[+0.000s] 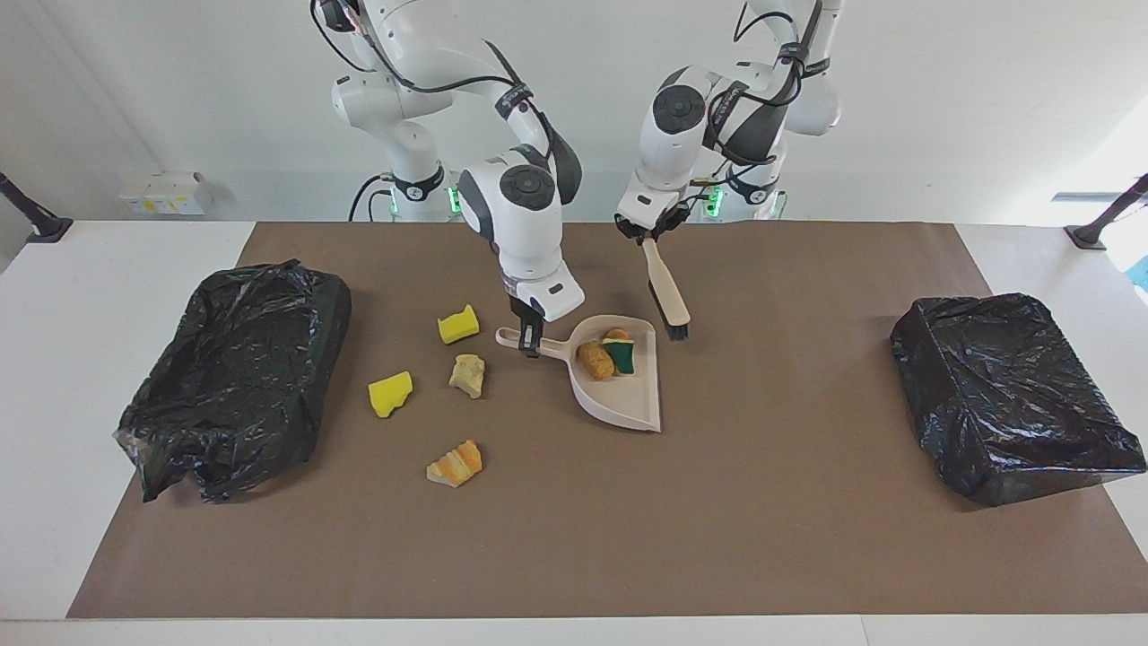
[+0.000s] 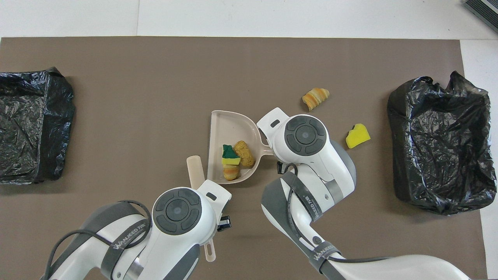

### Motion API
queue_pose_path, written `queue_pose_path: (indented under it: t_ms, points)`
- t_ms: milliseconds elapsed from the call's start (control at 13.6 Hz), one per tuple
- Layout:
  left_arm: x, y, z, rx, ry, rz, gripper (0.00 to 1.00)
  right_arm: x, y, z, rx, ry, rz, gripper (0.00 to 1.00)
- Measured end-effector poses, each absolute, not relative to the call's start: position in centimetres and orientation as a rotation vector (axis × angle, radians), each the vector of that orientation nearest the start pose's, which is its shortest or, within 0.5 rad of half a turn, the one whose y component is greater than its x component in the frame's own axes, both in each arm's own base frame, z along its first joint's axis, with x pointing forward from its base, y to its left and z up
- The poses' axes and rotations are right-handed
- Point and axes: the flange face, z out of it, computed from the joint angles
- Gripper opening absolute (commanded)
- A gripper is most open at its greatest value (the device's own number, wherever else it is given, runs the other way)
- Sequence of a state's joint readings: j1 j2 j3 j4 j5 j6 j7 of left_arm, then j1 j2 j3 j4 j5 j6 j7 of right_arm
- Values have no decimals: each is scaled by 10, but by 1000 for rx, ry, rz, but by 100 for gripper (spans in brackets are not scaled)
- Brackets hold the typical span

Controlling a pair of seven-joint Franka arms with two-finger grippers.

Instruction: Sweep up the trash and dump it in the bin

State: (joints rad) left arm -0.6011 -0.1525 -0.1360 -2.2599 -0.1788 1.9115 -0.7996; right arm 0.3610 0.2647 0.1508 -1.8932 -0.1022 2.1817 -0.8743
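My right gripper (image 1: 529, 338) is shut on the handle of the beige dustpan (image 1: 628, 404), which lies flat on the mat. In the pan sit a brown oval lump (image 1: 595, 361), a green-and-yellow sponge piece (image 1: 621, 355) and an orange scrap (image 2: 230, 173). My left gripper (image 1: 647, 230) is shut on the handle of the beige brush (image 1: 668, 296); its bristles hang just outside the pan, toward the left arm's end. Loose trash on the mat: two yellow chunks (image 1: 458, 324) (image 1: 390, 393), a beige lump (image 1: 467, 374) and an orange-striped wedge (image 1: 456, 463).
A bin lined with a black bag (image 1: 233, 377) stands at the right arm's end of the brown mat, close to the loose trash. A second black-bagged bin (image 1: 1013, 395) stands at the left arm's end. In the overhead view the right arm covers two scraps.
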Motion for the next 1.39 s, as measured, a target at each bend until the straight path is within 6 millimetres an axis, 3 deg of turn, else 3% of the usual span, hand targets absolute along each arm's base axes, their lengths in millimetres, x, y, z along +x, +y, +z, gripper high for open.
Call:
queue_pose_path:
  t_ms: [147,293,586,733,952,1172,1392]
  points:
    - [336,-325,408,-3088,-223,360,0,548,285,380,-2426,-2073,-20,0]
    - [330,-323,403,-3107,-233,352,0,554,259,401,-2465,-1986,4,0]
    - [307,-338,402,-3146,-172,334,0,568,174,465,-2496,-1797,89,0]
    - [295,-351,398,-3160,-130,323,0,572,122,501,-2546,-1696,120,0]
    - [271,-378,380,-3168,-148,341,0,571,27,545,-2616,-1568,118,0]
    - [256,-398,360,-3172,-198,378,0,564,-77,557,-2639,-1497,109,0]
    - [249,-402,355,-3166,-205,409,0,537,-191,558,-2650,-1581,175,0]
